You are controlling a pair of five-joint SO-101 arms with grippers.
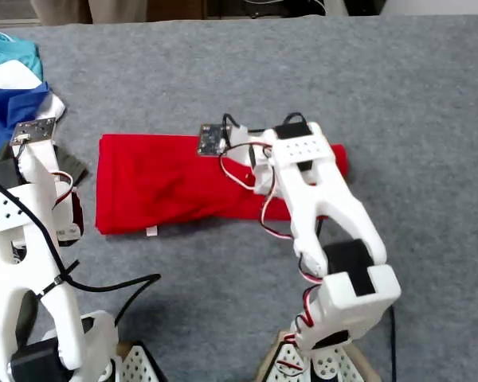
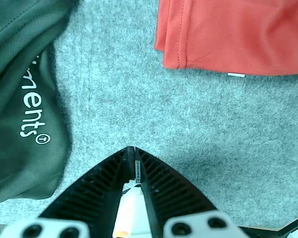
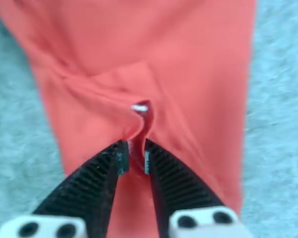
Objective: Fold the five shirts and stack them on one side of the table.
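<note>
A red shirt point(image 1: 159, 183) lies folded into a long band across the middle of the grey table. My right gripper point(image 1: 255, 171) is over its right part. In the right wrist view the right gripper point(image 3: 134, 156) is shut on a raised fold of the red shirt point(image 3: 154, 59), close to a small white tag point(image 3: 140, 107). My left gripper point(image 2: 131, 151) is shut and holds nothing. It hangs over bare table between a dark shirt point(image 2: 20, 74) and the near corner of the red shirt point(image 2: 238, 34). In the high view the left gripper point(image 1: 73, 215) is just beyond the red shirt's left end.
A loose pile sits at the far left: a teal shirt point(image 1: 12, 48), a white shirt point(image 1: 16, 76), a blue shirt point(image 1: 12, 111) and the dark shirt point(image 1: 70, 165). Grey table point(image 1: 398, 95) stretches open to the right and behind. Both arm bases stand at the near edge.
</note>
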